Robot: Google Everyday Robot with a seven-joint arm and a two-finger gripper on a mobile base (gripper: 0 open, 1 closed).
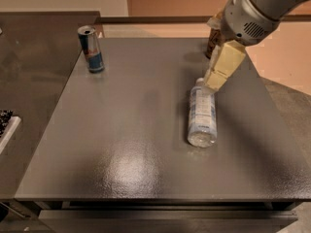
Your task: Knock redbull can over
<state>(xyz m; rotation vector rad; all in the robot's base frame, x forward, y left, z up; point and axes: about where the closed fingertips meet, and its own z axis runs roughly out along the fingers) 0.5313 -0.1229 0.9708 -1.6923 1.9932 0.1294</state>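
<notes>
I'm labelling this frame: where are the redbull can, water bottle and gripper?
redbull can [91, 50], camera view, mid side wall.
water bottle [201, 114], camera view, label on body.
gripper [214, 80], camera view, cream tip by bottle's cap end.

Arm [252, 13] upper right — jaws angled down
</notes>
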